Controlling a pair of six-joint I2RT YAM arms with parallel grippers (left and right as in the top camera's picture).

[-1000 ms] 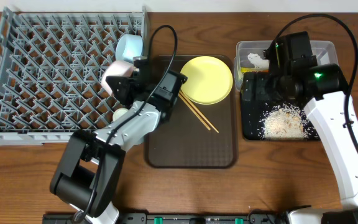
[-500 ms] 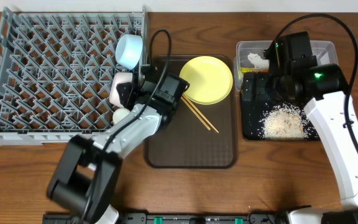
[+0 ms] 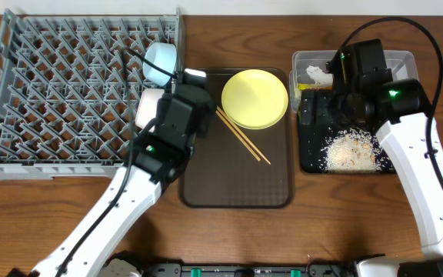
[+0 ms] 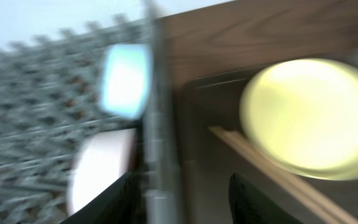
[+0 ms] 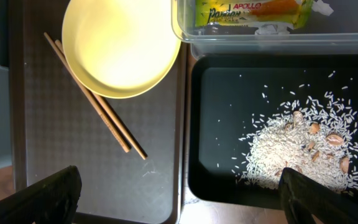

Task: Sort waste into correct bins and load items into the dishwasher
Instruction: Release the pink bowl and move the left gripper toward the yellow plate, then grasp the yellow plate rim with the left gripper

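My left gripper hovers open at the right wall of the grey dish rack, nothing between its fingers. Just left of it a white bowl leans among the pegs, with a light-blue bowl behind it. The left wrist view is blurred: white bowl, light-blue bowl, yellow plate. The yellow plate and the chopsticks lie on the brown tray. My right gripper hangs wide open and empty over the black tray of rice.
The clear tub behind the black tray holds the tissue and the snack wrapper. The rack wall stands right in front of my left fingers. Bare wooden table lies along the front.
My left gripper has set the white bowl down in the rack, opened off it and drawn back to the right; the left arm swung over. The right arm has not moved.
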